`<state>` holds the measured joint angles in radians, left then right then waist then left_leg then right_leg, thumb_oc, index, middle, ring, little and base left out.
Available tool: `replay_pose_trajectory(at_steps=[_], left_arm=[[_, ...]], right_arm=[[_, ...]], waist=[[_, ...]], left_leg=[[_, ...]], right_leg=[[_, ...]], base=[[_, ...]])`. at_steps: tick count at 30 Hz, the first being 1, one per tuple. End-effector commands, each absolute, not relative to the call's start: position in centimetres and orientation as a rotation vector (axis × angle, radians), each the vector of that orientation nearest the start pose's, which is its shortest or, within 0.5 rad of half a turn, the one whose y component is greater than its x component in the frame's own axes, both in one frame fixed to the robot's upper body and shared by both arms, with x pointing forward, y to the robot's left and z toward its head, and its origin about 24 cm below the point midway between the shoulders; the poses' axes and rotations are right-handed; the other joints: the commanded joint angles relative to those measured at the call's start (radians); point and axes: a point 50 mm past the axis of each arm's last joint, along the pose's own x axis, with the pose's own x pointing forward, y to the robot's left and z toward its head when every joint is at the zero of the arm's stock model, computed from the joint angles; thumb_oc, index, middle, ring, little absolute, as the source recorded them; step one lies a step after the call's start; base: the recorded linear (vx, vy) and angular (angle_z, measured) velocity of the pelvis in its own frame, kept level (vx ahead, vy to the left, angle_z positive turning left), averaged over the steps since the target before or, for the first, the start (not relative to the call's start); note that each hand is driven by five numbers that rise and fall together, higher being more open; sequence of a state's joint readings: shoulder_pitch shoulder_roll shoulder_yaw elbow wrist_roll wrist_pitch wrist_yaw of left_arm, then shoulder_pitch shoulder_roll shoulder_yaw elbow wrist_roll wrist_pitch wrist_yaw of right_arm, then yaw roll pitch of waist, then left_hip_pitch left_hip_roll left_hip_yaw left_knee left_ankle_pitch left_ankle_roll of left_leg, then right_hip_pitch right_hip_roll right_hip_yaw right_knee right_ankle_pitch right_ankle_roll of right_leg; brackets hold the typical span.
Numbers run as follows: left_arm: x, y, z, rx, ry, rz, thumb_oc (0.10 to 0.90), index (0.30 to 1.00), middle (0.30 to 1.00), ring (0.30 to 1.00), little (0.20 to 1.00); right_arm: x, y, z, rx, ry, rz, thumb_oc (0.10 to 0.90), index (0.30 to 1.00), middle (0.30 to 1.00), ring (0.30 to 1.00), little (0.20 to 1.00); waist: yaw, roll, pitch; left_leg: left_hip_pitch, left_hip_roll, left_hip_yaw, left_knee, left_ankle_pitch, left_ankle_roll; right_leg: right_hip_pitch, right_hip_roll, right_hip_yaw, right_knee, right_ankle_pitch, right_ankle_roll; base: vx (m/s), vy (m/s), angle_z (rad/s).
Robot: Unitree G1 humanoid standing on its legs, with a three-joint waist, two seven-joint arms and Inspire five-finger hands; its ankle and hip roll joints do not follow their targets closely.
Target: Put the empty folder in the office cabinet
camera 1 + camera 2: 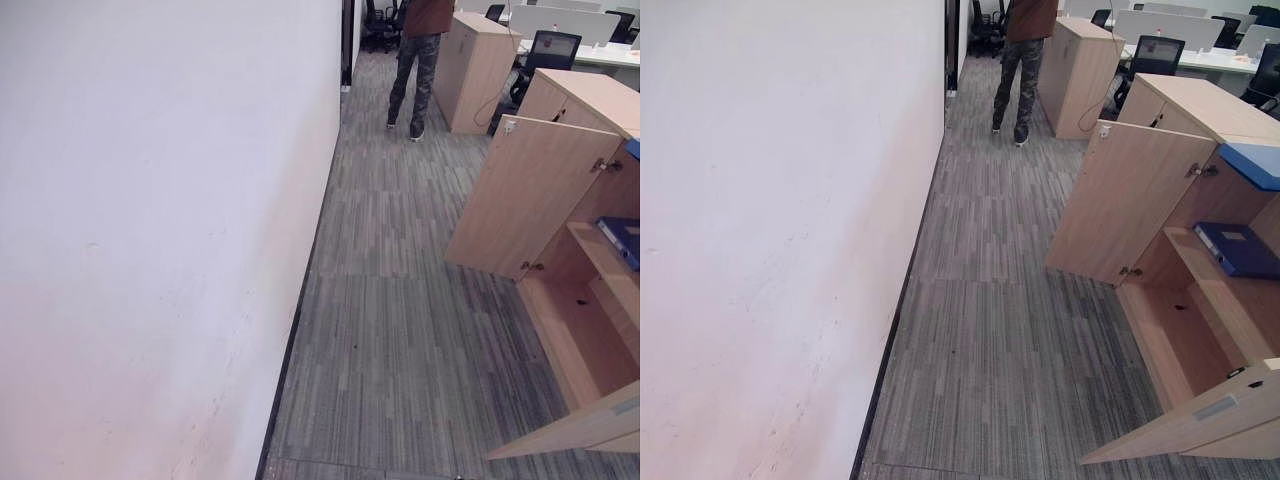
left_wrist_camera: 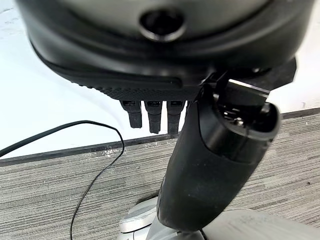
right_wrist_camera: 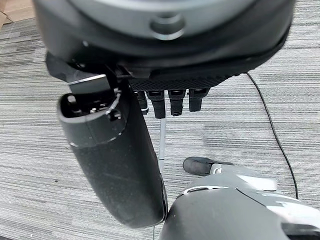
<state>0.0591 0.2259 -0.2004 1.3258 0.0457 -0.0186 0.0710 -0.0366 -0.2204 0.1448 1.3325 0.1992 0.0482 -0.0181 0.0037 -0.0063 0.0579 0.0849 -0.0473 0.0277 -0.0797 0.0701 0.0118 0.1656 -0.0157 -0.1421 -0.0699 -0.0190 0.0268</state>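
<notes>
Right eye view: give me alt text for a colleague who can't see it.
An open wooden cabinet stands at the right with a blue folder lying on its shelf. Grey carpet runs beside a white wall; a person stands farther off.

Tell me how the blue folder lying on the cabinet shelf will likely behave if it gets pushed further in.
The blue folder lies flat on the shelf of the open cabinet, so it should slide rather than tip or roll. Its boxy shape with a thick spine suggests a stiff binder that won't flop. The smooth wooden shelf probably offers little grip, so it may skid or swivel easily.
</notes>
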Motion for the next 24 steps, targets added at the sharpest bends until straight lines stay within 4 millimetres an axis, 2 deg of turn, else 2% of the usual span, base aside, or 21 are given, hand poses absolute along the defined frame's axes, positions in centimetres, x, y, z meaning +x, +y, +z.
replay_pose_trajectory(at_steps=[1,8,15,16,18,20,24], left_arm=[[5.1,23.1,-17.1,0.409,1.379,0.000,0.800,0.900,0.900,0.900,0.900],[5.2,23.1,-17.1,0.408,1.371,0.009,0.800,0.900,0.900,0.900,0.900],[5.4,23.2,-17.0,0.421,1.361,0.031,0.800,0.900,0.900,0.900,0.900],[5.4,23.2,-17.0,0.435,1.365,0.035,0.800,0.900,0.900,0.900,0.900],[5.2,22.9,-17.1,0.428,1.372,0.028,0.800,0.900,0.900,0.900,0.900],[5.2,22.7,-17.1,0.420,1.366,0.056,0.800,0.900,0.900,0.900,0.900],[5.1,22.6,-17.1,0.398,1.359,0.087,0.800,0.900,0.900,0.900,0.900]], right_arm=[[7.8,-25.2,-16.2,-0.221,1.343,-0.179,0.800,0.900,0.900,0.900,0.900],[8.0,-25.4,-16.1,-0.216,1.327,-0.204,0.800,0.900,0.900,0.900,0.900],[10.0,-26.2,-15.4,-0.262,1.251,-0.228,0.800,0.900,0.900,0.900,0.900],[10.5,-25.0,-15.6,-0.266,1.241,-0.228,0.800,0.900,0.900,0.900,0.900],[10.0,-24.2,-15.9,-0.237,1.259,-0.210,0.800,0.900,0.900,0.900,0.900],[11.2,-23.0,-15.9,-0.176,1.205,-0.226,0.800,0.900,0.900,0.900,0.900],[10.5,-22.9,-16.0,-0.169,1.210,-0.238,0.800,0.900,0.900,0.900,0.900]], waist=[[0.013,0.000,-0.009],[0.013,0.000,-0.008],[0.017,0.001,-0.004],[0.020,0.004,-0.004],[0.023,0.007,-0.004],[0.024,0.014,0.001],[0.018,0.018,0.011]], left_leg=[[0.043,-0.015,0.059,-0.008,-0.130,0.005],[0.046,-0.014,0.058,-0.008,-0.130,0.004],[0.049,-0.016,0.054,-0.008,-0.132,0.003],[0.051,-0.015,0.053,-0.008,-0.132,0.003],[0.053,-0.016,0.050,-0.008,-0.133,0.003],[0.055,-0.017,0.048,-0.008,-0.133,0.003],[0.059,-0.017,0.051,-0.008,-0.133,0.001]], right_leg=[[-0.053,0.000,-0.043,-0.017,0.047,0.069],[-0.051,-0.001,-0.046,-0.017,0.044,0.070],[-0.045,-0.002,-0.053,-0.017,0.043,0.070],[-0.043,-0.003,-0.054,-0.017,0.041,0.069],[-0.039,-0.004,-0.058,-0.017,0.039,0.069],[-0.036,-0.005,-0.063,-0.017,0.037,0.068],[-0.034,-0.004,-0.068,-0.017,0.036,0.067]], base=[[0.00,0.000,0.00],[0.00,0.000,0.00],[0.00,0.000,0.00],[0.00,0.000,0.00],[0.00,0.000,0.00],[0.00,0.000,0.00],[0.00,-0.001,0.01]])
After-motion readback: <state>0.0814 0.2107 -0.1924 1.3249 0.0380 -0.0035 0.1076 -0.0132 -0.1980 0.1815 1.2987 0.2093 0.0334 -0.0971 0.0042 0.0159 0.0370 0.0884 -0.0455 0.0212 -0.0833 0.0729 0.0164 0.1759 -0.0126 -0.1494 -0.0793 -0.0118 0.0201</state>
